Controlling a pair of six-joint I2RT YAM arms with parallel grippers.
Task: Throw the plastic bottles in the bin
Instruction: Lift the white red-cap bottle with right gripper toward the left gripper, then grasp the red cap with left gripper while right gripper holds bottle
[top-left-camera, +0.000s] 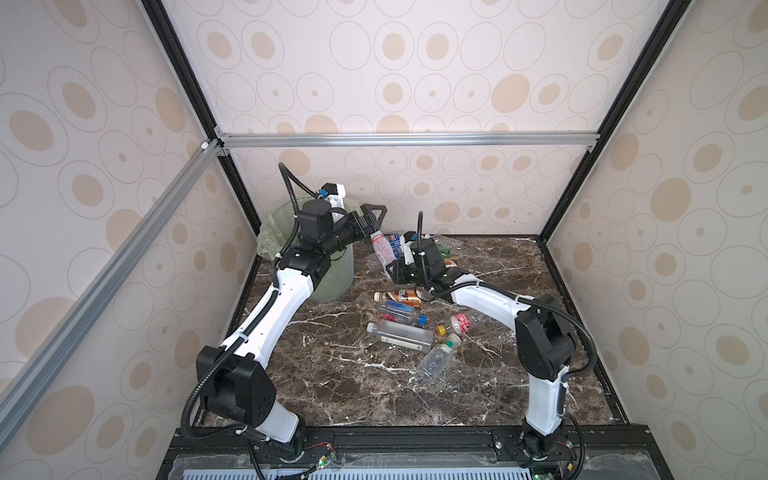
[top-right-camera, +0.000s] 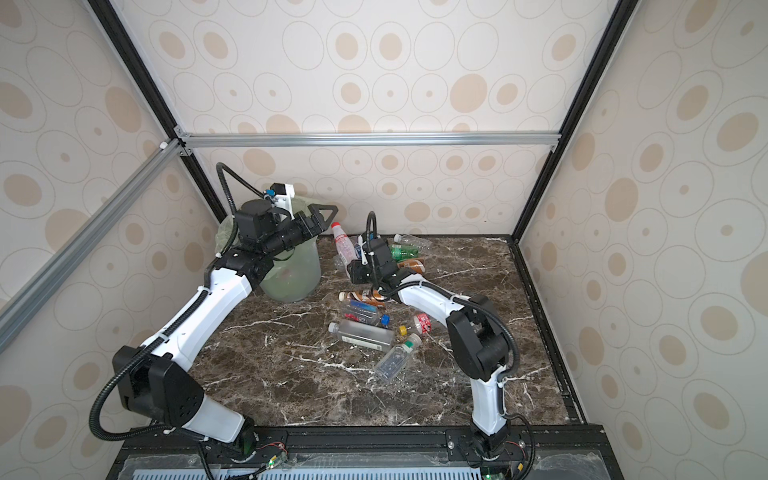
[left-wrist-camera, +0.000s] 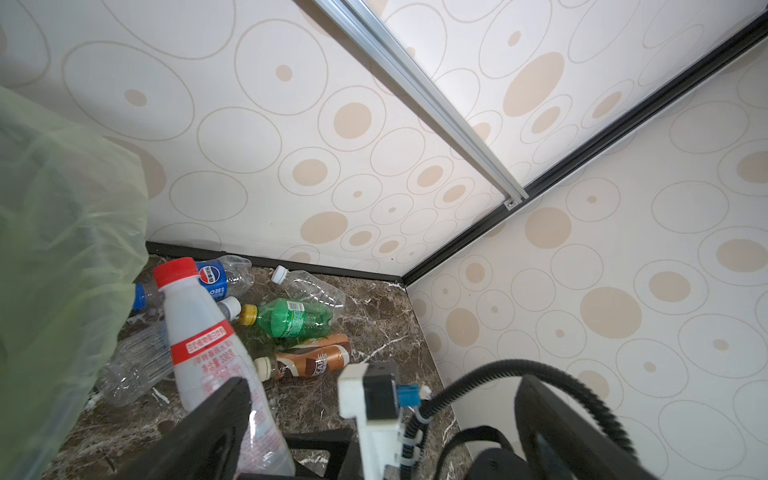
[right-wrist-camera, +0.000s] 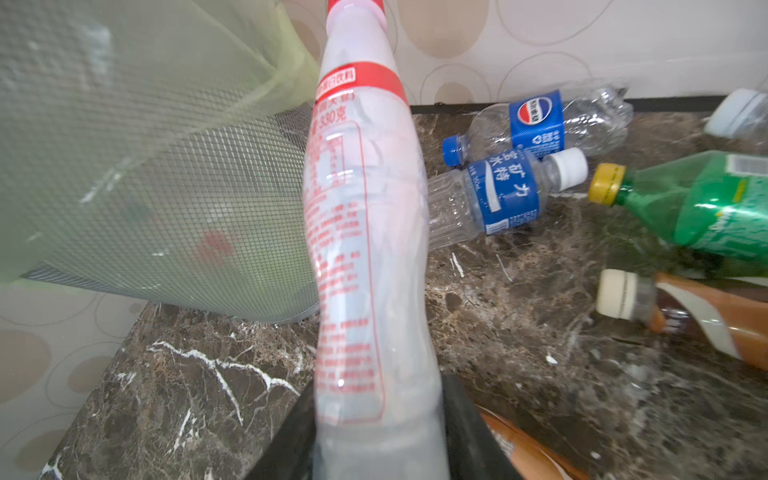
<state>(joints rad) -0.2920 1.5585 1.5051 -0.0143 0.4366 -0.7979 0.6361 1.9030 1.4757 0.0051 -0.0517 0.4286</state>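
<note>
My right gripper (right-wrist-camera: 374, 419) is shut on the base of a milky white plastic bottle (right-wrist-camera: 365, 249) with a red cap and red label. It holds the bottle tilted, cap up, just right of the bin (top-left-camera: 334, 278), a grey-green mesh wastebasket lined with a light green bag (left-wrist-camera: 62, 249). My left gripper (top-left-camera: 372, 220) stands open and empty above the bin's right rim, close over the bottle's cap (top-left-camera: 376, 237). Several more bottles lie on the marble table: a green one (left-wrist-camera: 291, 318), two blue-labelled ones (right-wrist-camera: 503, 195), and a brown-labelled one (top-left-camera: 399, 296).
Nearer the front lie a square clear bottle (top-left-camera: 403, 336), a clear one with a green-white cap (top-left-camera: 436, 359) and a red-labelled one (top-left-camera: 461, 323). Patterned walls and a black frame close in the table (top-left-camera: 332, 386) on three sides. The bin stands in the back left corner.
</note>
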